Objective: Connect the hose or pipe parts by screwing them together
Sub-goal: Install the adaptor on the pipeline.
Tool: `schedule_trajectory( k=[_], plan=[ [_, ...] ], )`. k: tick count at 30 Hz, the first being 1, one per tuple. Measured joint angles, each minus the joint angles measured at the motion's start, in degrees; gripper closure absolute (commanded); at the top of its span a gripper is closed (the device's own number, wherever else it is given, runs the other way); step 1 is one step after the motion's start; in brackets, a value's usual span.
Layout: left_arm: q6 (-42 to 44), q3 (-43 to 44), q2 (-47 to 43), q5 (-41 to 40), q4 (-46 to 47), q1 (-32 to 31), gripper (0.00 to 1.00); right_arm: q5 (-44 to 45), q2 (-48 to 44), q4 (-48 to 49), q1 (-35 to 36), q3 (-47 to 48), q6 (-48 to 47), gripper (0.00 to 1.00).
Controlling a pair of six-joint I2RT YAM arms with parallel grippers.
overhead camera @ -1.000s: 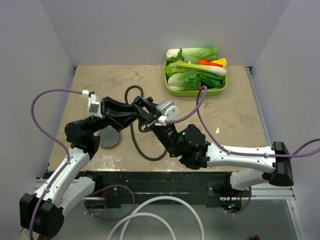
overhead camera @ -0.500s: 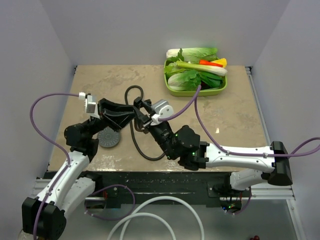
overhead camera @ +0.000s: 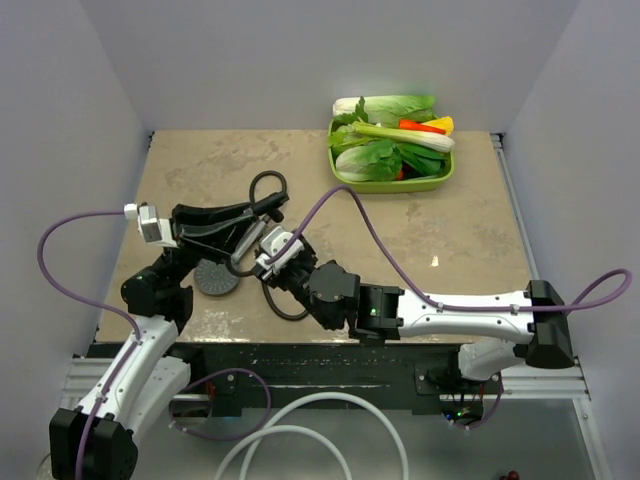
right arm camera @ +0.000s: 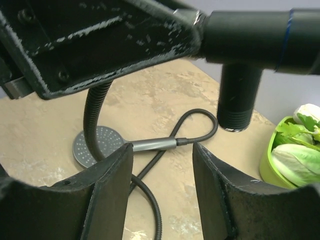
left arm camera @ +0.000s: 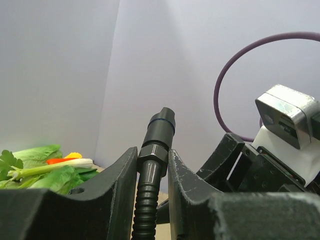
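Observation:
My left gripper point(left arm camera: 152, 161) point(overhead camera: 258, 210) is shut on the hex nut at the end of the black hose point(left arm camera: 146, 210), held up off the table. A black T-shaped fitting point(left arm camera: 161, 126) point(right arm camera: 250, 35) sits on that hose end, its threaded stub pointing down. Just below and in front of the fitting, my right gripper point(right arm camera: 161, 150) point(overhead camera: 258, 246) stands open with nothing between its fingers. The grey shower head point(right arm camera: 95, 145) point(overhead camera: 216, 278) lies face up on the table, its handle point(right arm camera: 154, 144) joined to the hose point(overhead camera: 268, 182), which loops across the tabletop.
A green tray point(overhead camera: 343, 182) of vegetables stands at the back right and also shows as the tray point(right arm camera: 266, 159) at the right edge. A thick white hose point(overhead camera: 300, 420) lies below the table's near edge. Purple cables arc over both arms.
My right gripper has opened and drawn down, away from the fitting. The left arm has carried the hose end with the fitting to the left.

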Motion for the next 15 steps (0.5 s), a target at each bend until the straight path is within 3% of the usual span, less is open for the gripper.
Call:
schedule_trajectory(
  k=[4,6,10,15],
  plan=[
    [-0.92,-1.84,-0.22,-1.22,0.28,0.09,1.00,-1.79,-0.94,-2.75,-0.81,0.90,-0.02,0.40],
    [-1.11,-2.14,-0.17,-1.70,0.24,0.11,1.00,-6.67,-3.15,-5.25,-1.77,1.03,-0.17,0.35],
    [-1.38,-2.14,-0.22,-2.69,0.48,0.11,1.00,-23.61,-9.11,-13.38,-5.95,3.76,0.83,0.25],
    [-1.81,-2.12,-0.22,-3.13,0.48,0.13,1.00,-47.45,-14.03,-27.10,-18.36,13.09,1.53,0.17]
  ],
)
